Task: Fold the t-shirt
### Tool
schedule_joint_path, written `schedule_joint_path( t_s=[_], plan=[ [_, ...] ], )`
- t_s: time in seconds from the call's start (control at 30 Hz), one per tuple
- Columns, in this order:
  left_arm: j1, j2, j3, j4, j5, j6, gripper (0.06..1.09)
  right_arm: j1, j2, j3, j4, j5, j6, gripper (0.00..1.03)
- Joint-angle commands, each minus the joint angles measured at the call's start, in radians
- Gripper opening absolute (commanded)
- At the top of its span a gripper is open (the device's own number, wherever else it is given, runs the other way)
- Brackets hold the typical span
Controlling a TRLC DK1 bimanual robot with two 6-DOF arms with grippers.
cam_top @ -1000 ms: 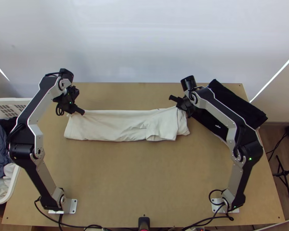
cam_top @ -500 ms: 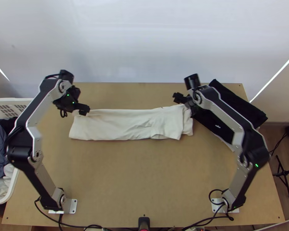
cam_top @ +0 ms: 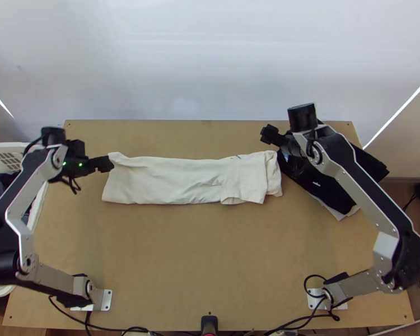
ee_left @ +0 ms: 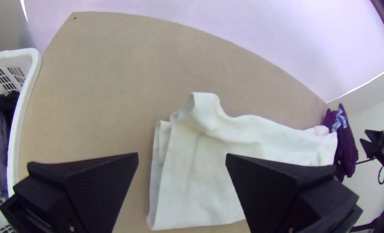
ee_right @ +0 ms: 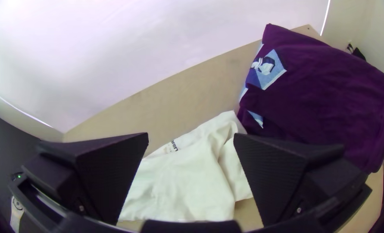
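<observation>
One wooden table (cam_top: 210, 252) under the t-shirt (cam_top: 171, 180) — basket (ee_left: 26, 92) alongside, pale wall (cam_top: 210, 61) beyond.

We look from high over the near edge of the table (cam_top: 210, 269), between the left base (cam_top: 106, 299) and the right base (cam_top: 316, 299), steeply down and toward the white wall (cam_top: 210, 67). In both wrist views we look from nearer, down over the t-shirt (cam_top: 193, 179) and across to that wall. All three views share the t-shirt and the dark clothes (ee_right: 316, 99); the top and left wrist views share the basket (ee_left: 25, 95).
</observation>
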Motion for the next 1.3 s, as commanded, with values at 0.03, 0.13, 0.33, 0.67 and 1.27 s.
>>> schedule_joint_path(
  t_s=[0.03, 0.13, 0.33, 0.67, 1.27],
  plan=[
    [0.104, -0.035, -0.248, 0.281, 0.209, -0.052, 1.04, 0.047, -0.063, -0.018, -0.016, -0.118, -0.001, 0.98],
    [0.117, -0.022, -0.278, 0.321, 0.281, -0.052, 1.04, 0.059, -0.075, -0.021, -0.025, -0.131, -0.002, 0.98],
    [0.141, 0.020, -0.293, 0.323, 0.420, 0.007, 1.04, 0.082, -0.087, -0.030, -0.039, -0.134, -0.001, 0.98],
    [0.137, 0.107, -0.270, 0.334, 0.420, 0.059, 1.04, 0.091, -0.104, -0.031, -0.047, -0.134, 0.001, 0.98],
    [0.041, 0.144, -0.230, 0.323, 0.296, 0.105, 1.04, 0.097, -0.107, -0.025, -0.047, -0.134, -0.001, 0.98]
  ],
)
